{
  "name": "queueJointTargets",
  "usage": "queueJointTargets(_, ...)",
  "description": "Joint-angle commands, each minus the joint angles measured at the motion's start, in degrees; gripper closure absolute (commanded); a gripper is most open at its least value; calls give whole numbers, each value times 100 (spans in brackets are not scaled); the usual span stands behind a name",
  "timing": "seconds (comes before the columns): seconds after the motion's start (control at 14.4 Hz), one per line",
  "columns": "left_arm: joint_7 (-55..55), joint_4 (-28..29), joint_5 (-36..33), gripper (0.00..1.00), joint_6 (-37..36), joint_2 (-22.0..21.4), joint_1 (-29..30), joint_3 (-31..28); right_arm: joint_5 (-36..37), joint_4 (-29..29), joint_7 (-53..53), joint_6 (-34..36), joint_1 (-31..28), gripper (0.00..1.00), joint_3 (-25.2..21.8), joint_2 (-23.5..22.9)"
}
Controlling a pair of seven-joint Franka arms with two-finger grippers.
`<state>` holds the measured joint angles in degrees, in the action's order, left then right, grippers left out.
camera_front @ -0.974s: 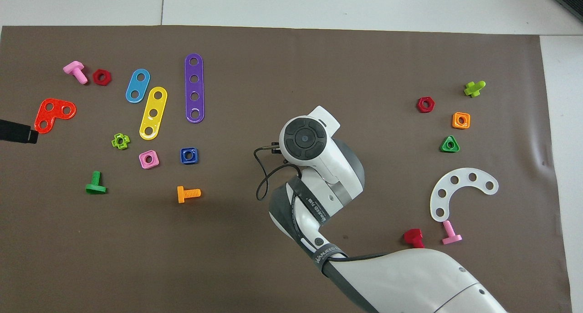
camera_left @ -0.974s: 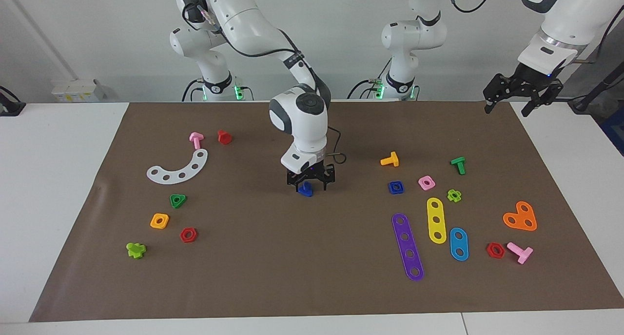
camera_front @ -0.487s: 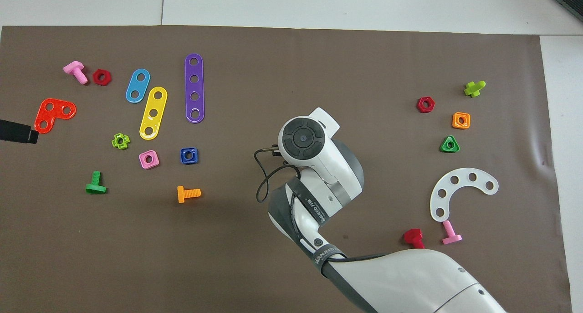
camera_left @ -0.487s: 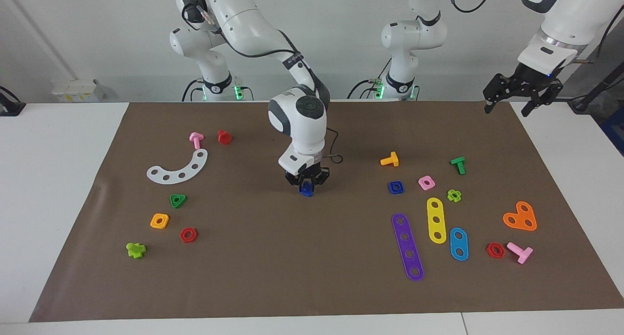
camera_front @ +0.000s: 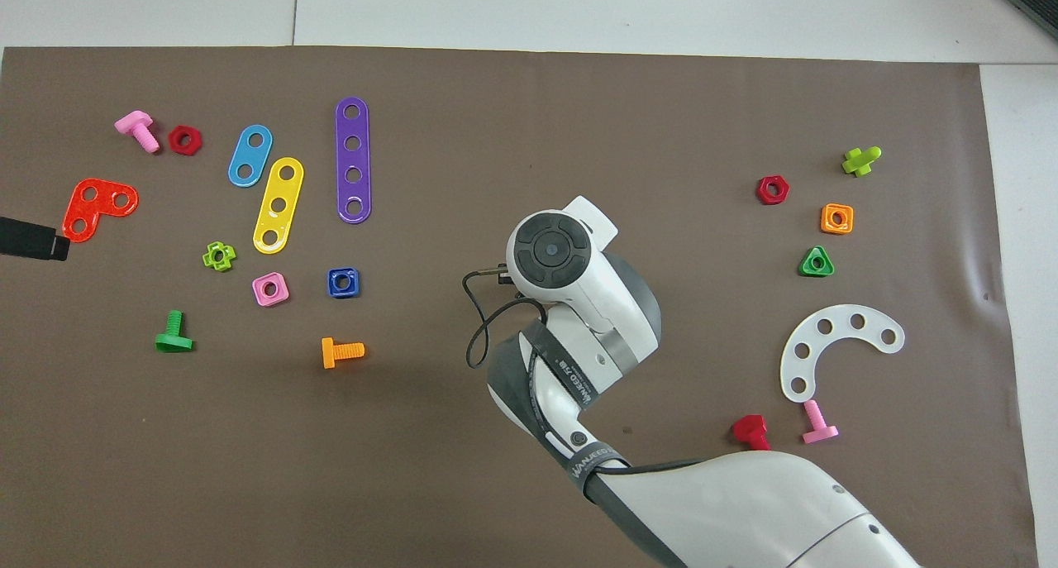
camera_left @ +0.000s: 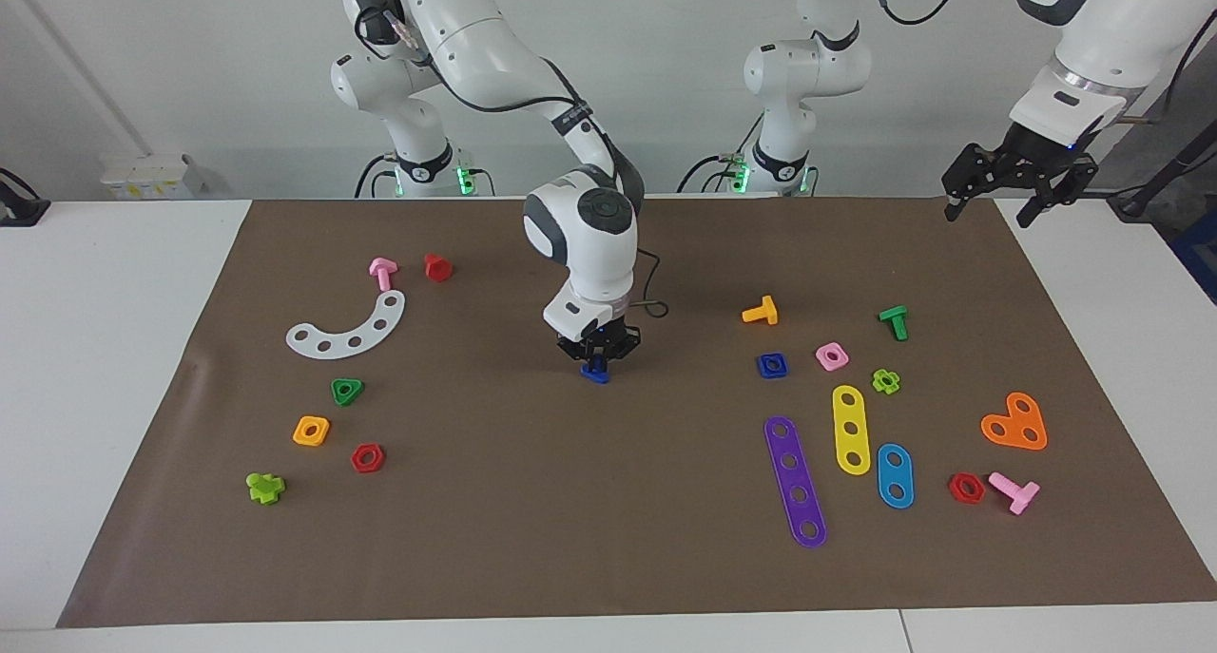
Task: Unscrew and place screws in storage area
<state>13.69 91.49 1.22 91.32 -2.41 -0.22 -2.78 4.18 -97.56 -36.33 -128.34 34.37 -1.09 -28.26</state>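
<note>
The dark-blue bolt [camera_left: 595, 374] is at the middle of the brown mat, low between the fingers of my right gripper [camera_left: 596, 363], which is shut on it. I cannot tell whether the bolt touches the mat. In the overhead view the right arm's wrist [camera_front: 552, 254] hides both. The storage area lies toward the right arm's end: a white curved strip [camera_left: 347, 328] [camera_front: 835, 349], a green triangular nut [camera_left: 347, 390], an orange square nut [camera_left: 311, 431] and a red hexagonal nut [camera_left: 367, 457]. My left gripper [camera_left: 989, 214] waits open, raised over the mat's corner at the left arm's end.
A pink bolt [camera_left: 382, 273], a red piece [camera_left: 437, 267] and a lime piece [camera_left: 265, 487] lie around the storage area. Toward the left arm's end lie a blue square nut [camera_left: 772, 365], an orange bolt [camera_left: 761, 312], a green bolt [camera_left: 894, 321] and purple [camera_left: 795, 482], yellow and blue strips.
My right gripper's fingers, spread around the blue bolt one second ago, have closed on it. The left arm has not moved.
</note>
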Motion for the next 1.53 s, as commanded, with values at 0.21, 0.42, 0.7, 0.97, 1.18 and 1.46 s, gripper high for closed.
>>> queueJointTargets(0.21, -33, 176, 80, 0, -36, -172, 83, 41, -269, 132, 126, 369, -482, 100, 56, 504)
queueJointTargets(0.42, -33, 176, 71, 0, -36, -172, 83, 41, -295, 141, 442, 1073, -606, 100, 47, 936)
queueJointTargets(0.7, -33, 176, 80, 0, -36, -172, 75, 41, -286, -270, 854, 951, -1168, 100, 47, 1076)
queueJointTargets(0.97, -33, 176, 80, 0, -36, -172, 83, 41, -295, -1157, 1846, 84, -1959, 100, 47, 1243)
queueJointTargets(1.18, -33, 176, 80, 0, -36, -172, 83, 41, -295, -1520, 2401, -33, -2425, 100, 38, 1376)
queueJointTargets(1.46, -33, 176, 71, 0, -36, -172, 83, 41, -295, -1652, 2649, -42, -2602, 100, 38, 1428)
